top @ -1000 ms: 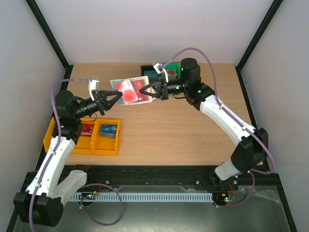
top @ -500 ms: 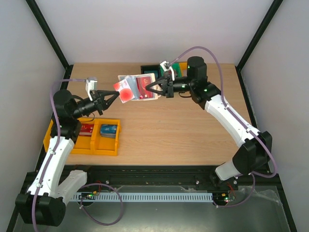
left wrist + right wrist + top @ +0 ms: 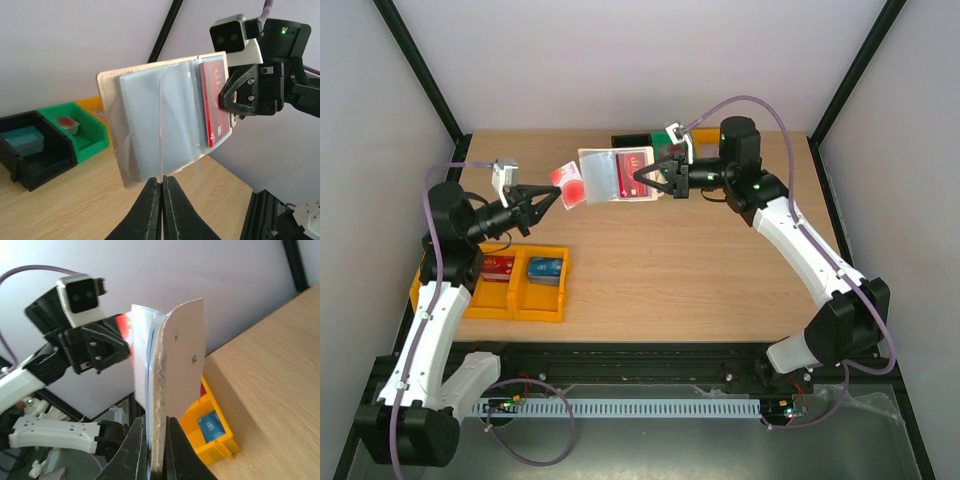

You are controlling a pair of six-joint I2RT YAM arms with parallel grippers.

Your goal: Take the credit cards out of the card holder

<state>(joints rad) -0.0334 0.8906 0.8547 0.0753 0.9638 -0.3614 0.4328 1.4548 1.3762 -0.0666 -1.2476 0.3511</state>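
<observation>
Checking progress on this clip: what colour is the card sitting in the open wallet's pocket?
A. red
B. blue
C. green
A: a red card sits in the pocket of the wallet, which the right tool holds up off the table.

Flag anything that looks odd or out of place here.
Nothing spilled or damaged. The card holder hangs open in mid-air, pinched at one end by the right gripper, with a red card in its pocket. The left gripper is shut on a reddish card at the holder's other end.
</observation>
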